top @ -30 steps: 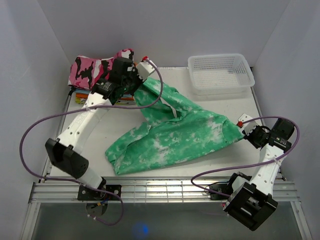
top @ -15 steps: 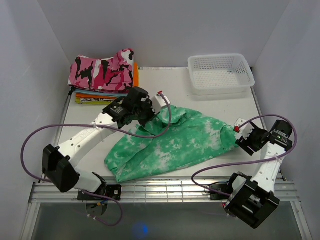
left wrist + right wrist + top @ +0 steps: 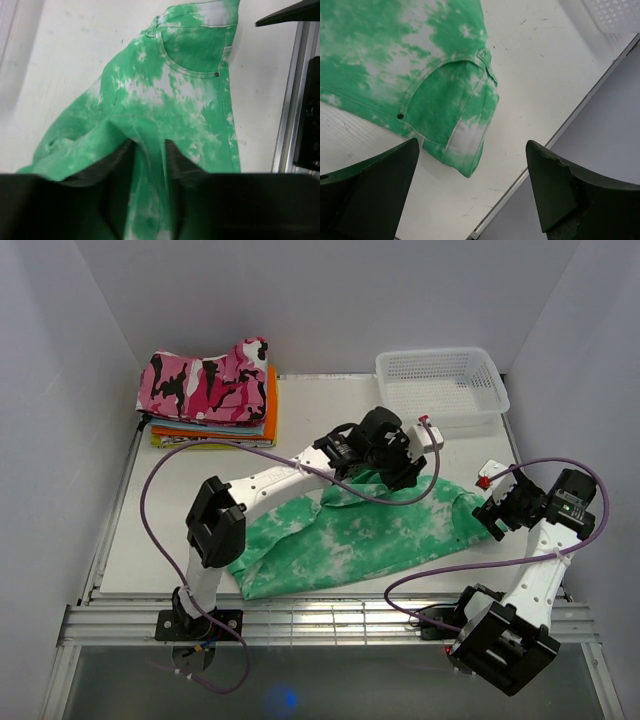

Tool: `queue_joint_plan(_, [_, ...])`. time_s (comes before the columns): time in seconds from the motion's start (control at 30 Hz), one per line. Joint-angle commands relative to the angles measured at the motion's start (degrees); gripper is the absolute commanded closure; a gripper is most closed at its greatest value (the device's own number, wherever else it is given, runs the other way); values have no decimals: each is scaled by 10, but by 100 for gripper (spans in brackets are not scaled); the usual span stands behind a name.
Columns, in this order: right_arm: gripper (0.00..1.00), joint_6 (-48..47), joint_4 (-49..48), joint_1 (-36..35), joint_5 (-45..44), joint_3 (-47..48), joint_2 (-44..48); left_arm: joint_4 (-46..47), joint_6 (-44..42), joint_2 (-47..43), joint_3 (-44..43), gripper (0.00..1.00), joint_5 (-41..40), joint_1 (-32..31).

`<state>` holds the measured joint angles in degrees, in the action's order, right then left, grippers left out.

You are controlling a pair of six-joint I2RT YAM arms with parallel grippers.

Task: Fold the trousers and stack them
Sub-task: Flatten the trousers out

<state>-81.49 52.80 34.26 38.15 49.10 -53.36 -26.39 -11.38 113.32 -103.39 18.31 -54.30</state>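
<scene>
Letting go of the trousers (image 3: pixel 190 90), the left hand (image 3: pixel 147 172) hangs above them.

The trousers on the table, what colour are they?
The trousers are green with white blotches, like tie-dye. The left wrist view shows it best.

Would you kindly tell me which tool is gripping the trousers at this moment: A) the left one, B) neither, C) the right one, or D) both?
B: the left tool is opening, letting go of the trousers, while the right tool hangs wide open, holding nothing.
</scene>
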Motion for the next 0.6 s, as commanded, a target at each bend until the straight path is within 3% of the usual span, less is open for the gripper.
queue_joint_plan(0.0, [8, 15, -7, -1, 28, -3, 0, 35, 13, -20, -40, 48, 60, -5])
queue_joint_plan(0.03, [8, 16, -9, -2, 26, -3, -2, 33, 6, -49, -26, 31, 37, -3])
queue_joint_plan(0.07, [8, 16, -8, -2, 24, -3, -2, 28, 0, -69, 13, 24, 29, 2])
queue_joint_plan(0.17, [10, 16, -9, -5, 11, -8, -3, -11, 12, -149, 72, 16, 61, 68])
queue_joint_plan(0.3, [10, 33, -9, -17, 9, -9, -12, -81, 1, -229, 185, 14, 82, 179])
queue_joint_plan(0.43, [10, 69, -24, -27, 28, -5, -31, -93, -53, -289, 300, 14, 75, 206])
queue_joint_plan(0.57, [10, 150, -73, -44, 25, 4, -60, -60, -84, -271, 357, 16, 68, 207])
